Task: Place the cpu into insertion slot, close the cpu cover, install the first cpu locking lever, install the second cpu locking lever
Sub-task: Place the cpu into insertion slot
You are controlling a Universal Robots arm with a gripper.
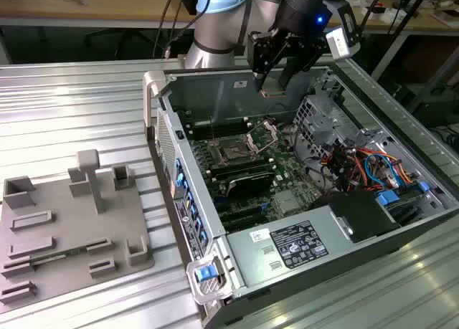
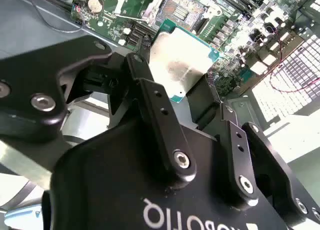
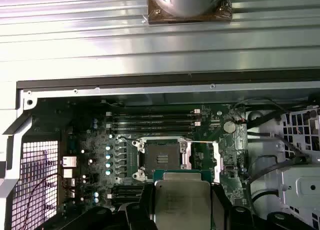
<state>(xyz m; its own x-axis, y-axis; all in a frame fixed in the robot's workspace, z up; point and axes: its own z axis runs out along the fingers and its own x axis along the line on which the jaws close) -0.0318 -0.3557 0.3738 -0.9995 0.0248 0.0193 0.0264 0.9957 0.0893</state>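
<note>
Clamping the cpu (image 2: 180, 64) in the pincer (image 2: 172, 84), one black finger (image 2: 150, 97) pressing on each of two opposite edges. Turning the chip's silvery-grey metal top toward both wrist cameras. Carrying the cpu (image 1: 271, 92) at the tip of the pincer (image 1: 272, 85) in the air, touching nothing but the fingers.

Hovering over the open computer case (image 1: 301, 250), well above the green circuit board (image 3: 90, 140) on the case floor.

Overlooking the insertion slot (image 3: 161, 156) below the pincer (image 3: 182, 212), apart from the held cpu (image 3: 182, 205); baring a dark square contact field inside a thin metal rim. Appearing as a dark square (image 1: 233, 151) on the board in the exterior view.

Passing the cpu cover (image 3: 202, 157), swung open and resting just beside the insertion slot, on the far side of it from the row of blue-capped parts (image 3: 107, 157). Standing tilted up off the board at the slot's edge in the exterior view (image 1: 262, 132).

Reaching, beyond the slot from the pincer, the long black memory slots (image 3: 155, 121) running in parallel, with a round coin cell (image 3: 229, 126) near their end.

Taking in, farther from the pincer inside the case, a bundle of red and blue cables (image 1: 358, 164) and a grey labelled box (image 1: 287, 246) at the near wall.

Ending well apart from the pincer, outside the case, with a grey moulded fixture tray (image 1: 72, 221) lying on the ribbed metal surface (image 1: 86, 114).
</note>
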